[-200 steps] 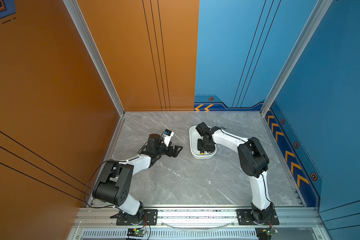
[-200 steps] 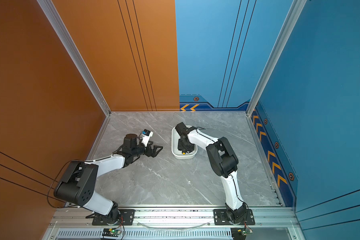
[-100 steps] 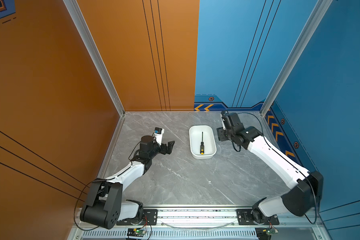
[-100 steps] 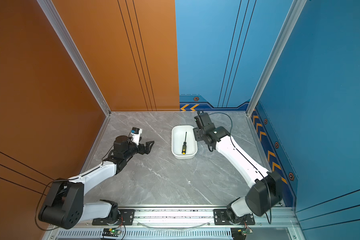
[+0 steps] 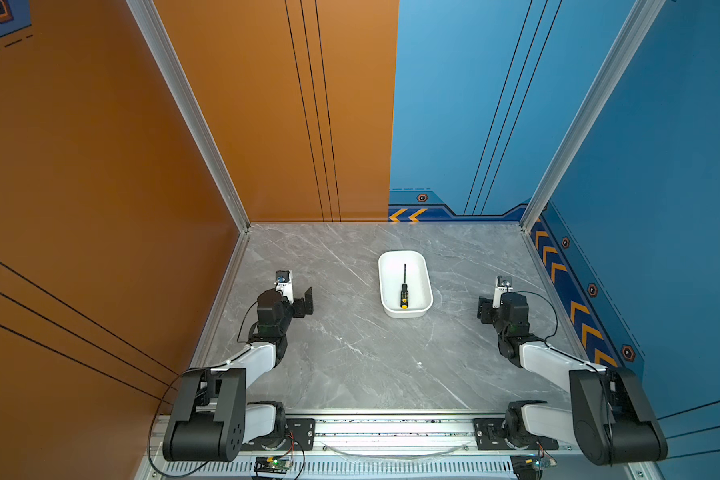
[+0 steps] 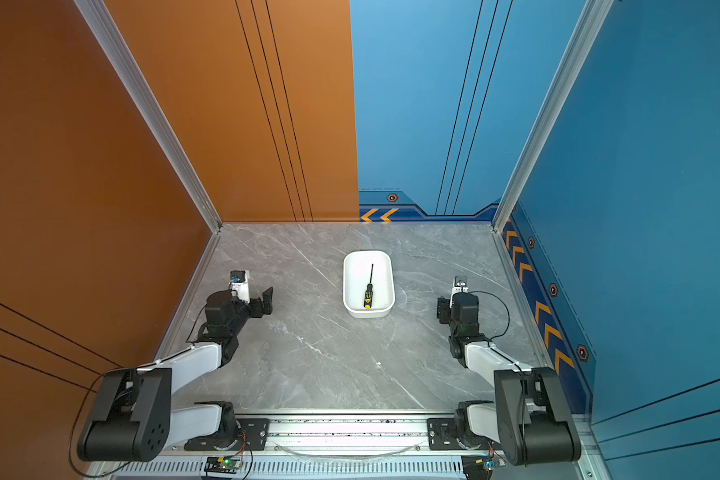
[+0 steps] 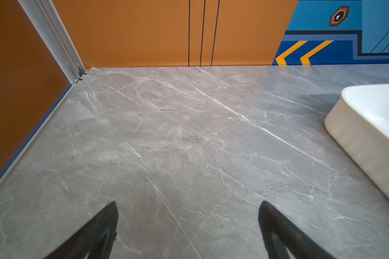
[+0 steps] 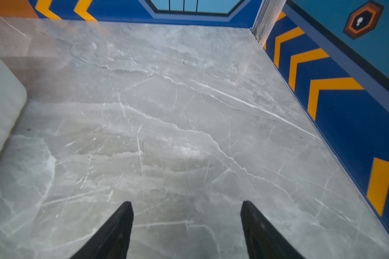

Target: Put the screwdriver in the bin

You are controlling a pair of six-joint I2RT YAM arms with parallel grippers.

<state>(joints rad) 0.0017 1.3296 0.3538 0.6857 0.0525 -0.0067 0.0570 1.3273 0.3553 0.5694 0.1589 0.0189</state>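
The screwdriver [image 5: 404, 291] [image 6: 368, 291], black with yellow handle markings, lies flat inside the white bin [image 5: 406, 312] [image 6: 366, 313] with its yellow end toward the front. My left gripper [image 5: 305, 302] [image 6: 265, 303] [image 7: 188, 203] hovers open and empty over bare table, well left of the bin. On the other side of the bin, well clear of it, my right gripper [image 5: 484, 309] [image 6: 442, 309] [image 8: 186, 201] is open and empty too. Only part of the bin shows in each wrist view.
The grey marble table [image 5: 350, 353] is enclosed by an orange wall [image 5: 100, 208] on the left and a blue wall [image 5: 641, 208] on the right. A metal rail [image 5: 391, 428] with both arm bases runs along the front edge.
The right arm has left the screwdriver in the bin, opened its jaws and drawn back to the right. The left arm has pulled back toward the left wall.
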